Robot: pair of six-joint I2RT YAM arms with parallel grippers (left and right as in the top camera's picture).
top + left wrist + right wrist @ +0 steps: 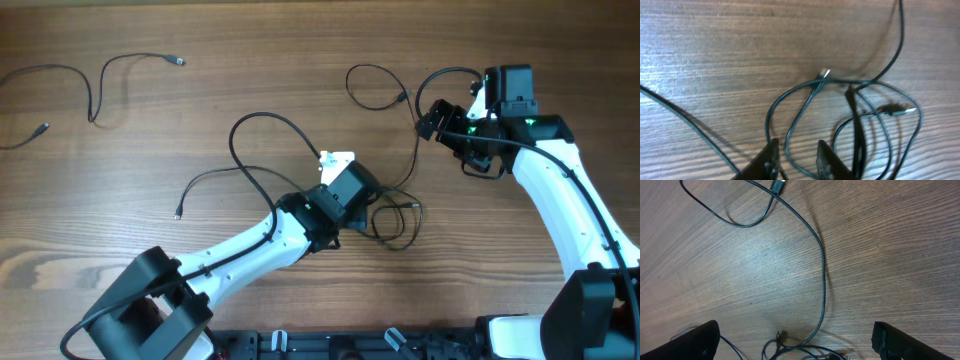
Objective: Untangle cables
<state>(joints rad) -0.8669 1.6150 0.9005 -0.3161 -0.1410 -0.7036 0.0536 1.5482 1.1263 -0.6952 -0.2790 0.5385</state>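
The left pincer [797,146] is closing low over the worktop [120,230], its fingers only slightly apart with one thin loop [789,136] lying between them, not yet pinched; the right pincer [796,330] is spread wide and empty, hovering above a single strand [823,280] that runs from the far side towards the knot; the tangle [396,218] sits near the middle of the worktop, a little to the right, just beside the left wrist; one loose cable [100,88] lies at the far left, well apart from the rest and seemingly already freed; a silver plug [824,73] rests on the far edge of the tangle, and a second plug [900,111] lies inside its right-hand coils.

The step in hand looks like anchoring the knot and drawing one strand out. To do it well, the left pincer should close on that one loop only, keeping clear of the neighbouring coils; the right should take its strand well away from the knot and pull gently towards the far right; a plug may snag in a loop, so pull slowly and ease off if the coils tighten.
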